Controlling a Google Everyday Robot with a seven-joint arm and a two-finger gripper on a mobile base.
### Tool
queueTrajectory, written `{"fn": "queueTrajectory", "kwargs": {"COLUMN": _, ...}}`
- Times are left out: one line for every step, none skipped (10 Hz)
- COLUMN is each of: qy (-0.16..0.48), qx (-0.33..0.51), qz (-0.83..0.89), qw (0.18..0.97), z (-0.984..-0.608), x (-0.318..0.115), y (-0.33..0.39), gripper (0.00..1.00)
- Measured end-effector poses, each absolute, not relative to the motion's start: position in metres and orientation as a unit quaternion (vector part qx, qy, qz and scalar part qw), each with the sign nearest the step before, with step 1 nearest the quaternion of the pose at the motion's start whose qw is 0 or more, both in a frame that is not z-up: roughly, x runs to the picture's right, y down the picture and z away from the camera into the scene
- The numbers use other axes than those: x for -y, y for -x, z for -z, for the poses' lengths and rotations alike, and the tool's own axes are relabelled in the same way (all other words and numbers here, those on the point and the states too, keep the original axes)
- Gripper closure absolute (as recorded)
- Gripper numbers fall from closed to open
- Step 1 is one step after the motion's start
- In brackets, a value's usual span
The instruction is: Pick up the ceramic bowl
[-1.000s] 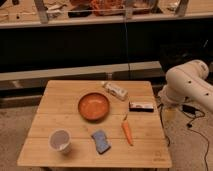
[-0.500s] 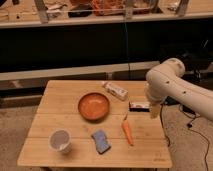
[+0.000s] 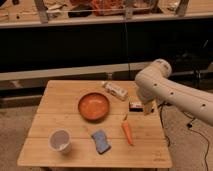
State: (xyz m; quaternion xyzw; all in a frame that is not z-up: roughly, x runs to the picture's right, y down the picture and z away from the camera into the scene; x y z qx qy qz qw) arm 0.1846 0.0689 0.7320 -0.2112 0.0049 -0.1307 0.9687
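The ceramic bowl (image 3: 93,106) is round, shallow and orange-brown with a darker rim. It sits upright near the middle of the wooden table (image 3: 60,110). The white arm (image 3: 165,90) reaches in from the right and bends down over the table's right side. My gripper (image 3: 147,108) hangs at its lower end, over the right part of a small dark packet (image 3: 135,105) and well to the right of the bowl. It holds nothing that I can see.
A white cup (image 3: 60,141) stands at the front left. A blue sponge (image 3: 101,141) and a carrot (image 3: 127,131) lie in front of the bowl. A white wrapped packet (image 3: 116,90) lies behind the bowl to its right. A dark counter runs behind the table.
The arm has swung left from beyond the table's right edge and now hangs over its right side, closer to the bowl. The things on the table have not moved.
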Motion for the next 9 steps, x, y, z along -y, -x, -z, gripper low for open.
{"fn": "queueTrajectory", "kwargs": {"qy": 0.205, "qx": -0.004, "qz": 0.142, "qw": 0.968, "z": -0.735, "x": -0.067, "y": -0.184, "gripper": 0.20}}
{"fn": "queueTrajectory", "kwargs": {"qy": 0.199, "qx": -0.002, "qz": 0.152, "qw": 0.968, "z": -0.736, "x": -0.066, "y": -0.183, "gripper": 0.20}}
{"fn": "queueTrajectory", "kwargs": {"qy": 0.193, "qx": 0.003, "qz": 0.170, "qw": 0.966, "z": -0.739, "x": -0.064, "y": -0.176, "gripper": 0.20}}
{"fn": "queueTrajectory", "kwargs": {"qy": 0.190, "qx": 0.007, "qz": 0.182, "qw": 0.965, "z": -0.741, "x": -0.062, "y": -0.169, "gripper": 0.20}}
{"fn": "queueTrajectory", "kwargs": {"qy": 0.186, "qx": 0.012, "qz": 0.195, "qw": 0.963, "z": -0.744, "x": -0.060, "y": -0.160, "gripper": 0.20}}
{"fn": "queueTrajectory", "kwargs": {"qy": 0.183, "qx": 0.016, "qz": 0.205, "qw": 0.961, "z": -0.746, "x": -0.059, "y": -0.154, "gripper": 0.20}}
{"fn": "queueTrajectory", "kwargs": {"qy": 0.178, "qx": 0.022, "qz": 0.219, "qw": 0.959, "z": -0.749, "x": -0.057, "y": -0.150, "gripper": 0.20}}
{"fn": "queueTrajectory", "kwargs": {"qy": 0.176, "qx": 0.025, "qz": 0.227, "qw": 0.958, "z": -0.750, "x": -0.056, "y": -0.149, "gripper": 0.20}}
{"fn": "queueTrajectory", "kwargs": {"qy": 0.173, "qx": 0.030, "qz": 0.239, "qw": 0.955, "z": -0.752, "x": -0.056, "y": -0.146, "gripper": 0.20}}
